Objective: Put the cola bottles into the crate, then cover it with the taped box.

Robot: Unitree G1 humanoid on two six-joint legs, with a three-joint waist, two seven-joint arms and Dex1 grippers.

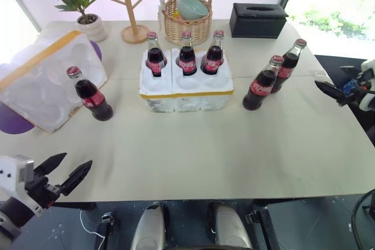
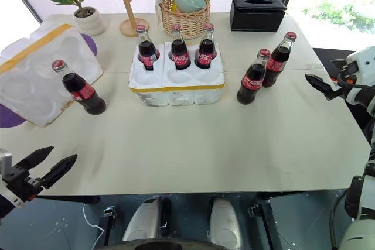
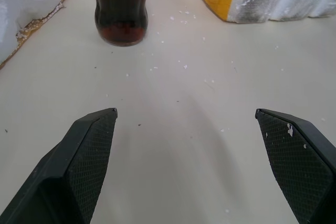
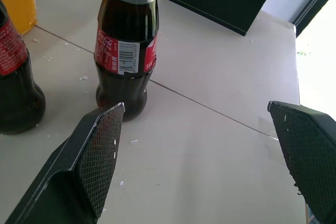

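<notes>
The crate (image 1: 186, 93), a low white foam tray with a yellow band, stands mid-table with three cola bottles (image 1: 187, 55) in its back row of wells. Right of it, two more bottles (image 1: 261, 84) (image 1: 287, 65) stand on the table. Another bottle (image 1: 91, 95) stands at the left, beside the tilted taped box (image 1: 41, 80). My left gripper (image 1: 77, 160) hangs open near the front left edge and points at that left bottle (image 3: 122, 9), well short of it. My right gripper (image 4: 197, 107) is open off the table's right side, facing the nearest right-hand bottle (image 4: 126, 51).
At the back of the table stand a wicker basket (image 1: 186, 24) holding a bowl, a black tissue box (image 1: 258, 20), a wooden mug tree (image 1: 132, 10) and a potted plant (image 1: 82, 4). A purple disc (image 1: 14, 122) lies under the taped box.
</notes>
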